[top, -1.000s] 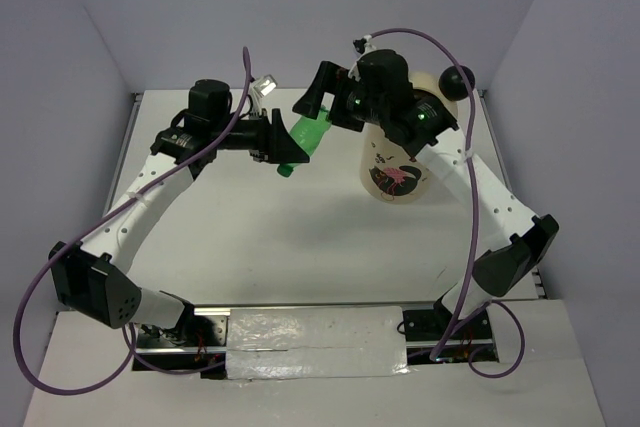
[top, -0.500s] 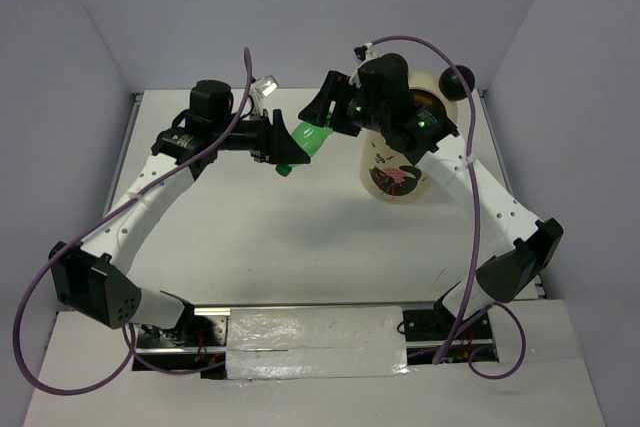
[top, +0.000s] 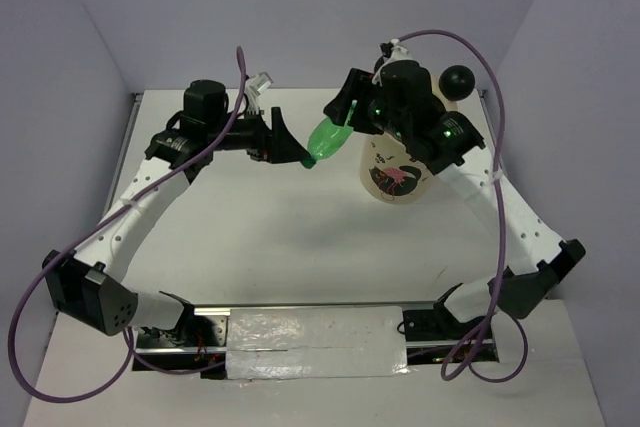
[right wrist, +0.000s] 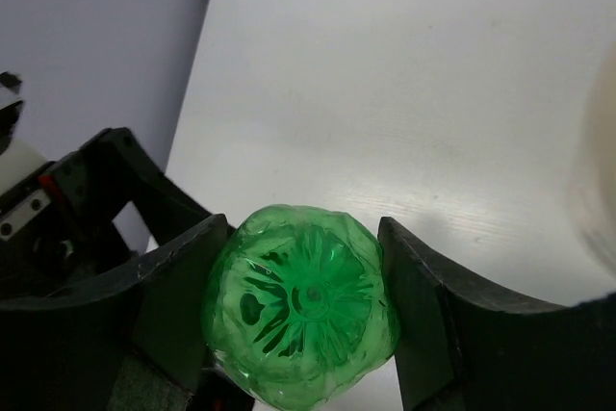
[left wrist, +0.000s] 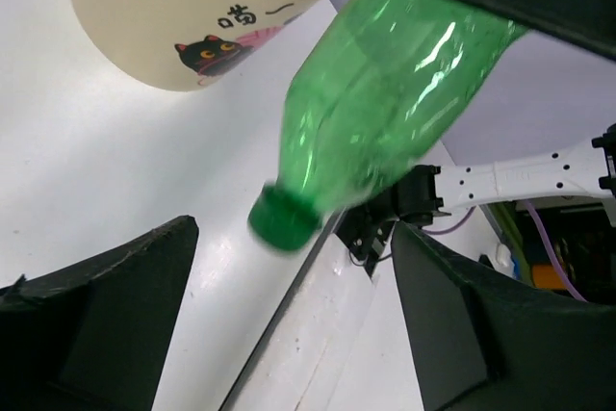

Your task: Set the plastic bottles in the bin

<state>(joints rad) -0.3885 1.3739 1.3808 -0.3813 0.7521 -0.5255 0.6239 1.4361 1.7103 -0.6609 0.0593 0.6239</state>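
A green plastic bottle (top: pixel 328 138) hangs in the air above the table, cap end low and to the left. My right gripper (top: pixel 345 125) is shut on its body near the base; in the right wrist view the bottle's base (right wrist: pixel 300 310) fills the gap between both fingers. My left gripper (top: pixel 290 142) stands open just left of the green cap (left wrist: pixel 283 218), touching nothing. The cream bin (top: pixel 396 172) with a black ball ear (top: pixel 458 80) and a cat print (left wrist: pixel 207 50) stands right behind the bottle, partly hidden by my right arm. No other bottle shows.
Grey walls close in the white table (top: pixel 280 237) at the back and both sides. A taped strip (top: pixel 315 339) runs along the near edge between the arm bases. Purple cables loop off both arms.
The left gripper has opened and let go of the green bottle's cap end. The right gripper has shut on the bottle and carried it a little right, toward the bin.
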